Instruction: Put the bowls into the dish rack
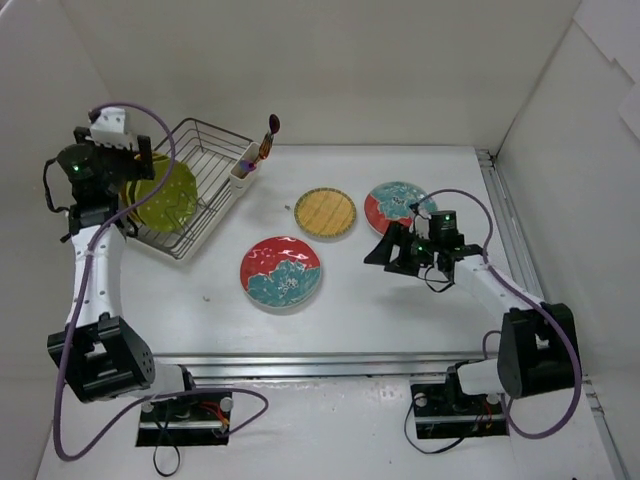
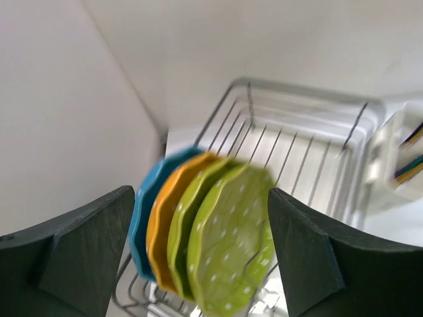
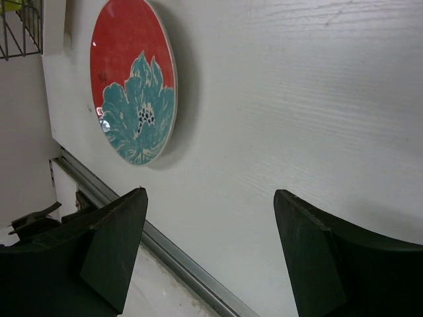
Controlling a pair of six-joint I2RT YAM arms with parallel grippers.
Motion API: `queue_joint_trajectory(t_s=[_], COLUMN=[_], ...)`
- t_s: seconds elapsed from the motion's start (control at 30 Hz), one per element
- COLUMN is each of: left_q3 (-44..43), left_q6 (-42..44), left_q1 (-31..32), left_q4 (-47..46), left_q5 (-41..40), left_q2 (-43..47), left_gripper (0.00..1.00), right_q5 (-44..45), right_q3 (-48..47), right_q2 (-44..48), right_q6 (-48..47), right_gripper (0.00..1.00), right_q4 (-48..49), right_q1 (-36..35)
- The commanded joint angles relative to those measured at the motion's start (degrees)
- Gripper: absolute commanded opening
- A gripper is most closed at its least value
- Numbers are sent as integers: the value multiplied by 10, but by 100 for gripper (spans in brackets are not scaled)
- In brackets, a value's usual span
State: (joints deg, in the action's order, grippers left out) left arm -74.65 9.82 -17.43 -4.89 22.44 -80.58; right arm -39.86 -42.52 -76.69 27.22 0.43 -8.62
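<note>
The silver wire dish rack [image 1: 212, 150] stands at the back left. In the left wrist view, a blue bowl [image 2: 147, 211], an orange bowl [image 2: 164, 228] and two green dotted bowls [image 2: 183, 218] [image 2: 228, 247] stand on edge in the rack [image 2: 297, 145]. My left gripper [image 2: 201, 254] is open, with its fingers short of these bowls. From above, the front green bowl [image 1: 165, 195] shows. A red-and-teal bowl [image 1: 281, 272], a tan woven bowl [image 1: 325, 213] and a second red-and-teal bowl [image 1: 392, 203] lie flat on the table. My right gripper [image 1: 385, 250] is open and empty, and low over the table.
A white utensil cup [image 1: 243, 167] with utensils sits on the rack's right corner; it also shows in the left wrist view [image 2: 390, 165]. White walls enclose the table. A metal rail [image 3: 172, 257] runs along the near edge. The right wrist view shows the near red-and-teal bowl [image 3: 132, 86].
</note>
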Motion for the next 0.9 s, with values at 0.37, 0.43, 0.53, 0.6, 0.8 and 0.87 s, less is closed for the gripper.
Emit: queue_joint_trajectory(t_s=[0.37, 0.43, 0.53, 0.6, 0.8, 0.87], left_q3=[76, 99, 128, 158, 219, 228], left_q6=[-286, -293, -290, -291, -303, -313], left_q1=[118, 118, 123, 123, 129, 129], left_q4=[103, 145, 189, 201, 196, 194], left_q5=[30, 31, 24, 22, 19, 26], left_q2=[253, 272, 318, 334, 362, 362], left_gripper=[74, 75, 75, 75, 75, 75], right_q5=[-25, -21, -15, -18, -10, -12], right_q3=[-55, -65, -80, -92, -130, -143], right_q2=[-259, -290, -332, -353, -418, -438], right_q6=[142, 152, 168, 178, 213, 221], right_gripper=[71, 71, 71, 70, 66, 65], right_q4=[319, 331, 361, 371, 387, 389], right_q1=[-132, -147, -169, -177, -206, -213])
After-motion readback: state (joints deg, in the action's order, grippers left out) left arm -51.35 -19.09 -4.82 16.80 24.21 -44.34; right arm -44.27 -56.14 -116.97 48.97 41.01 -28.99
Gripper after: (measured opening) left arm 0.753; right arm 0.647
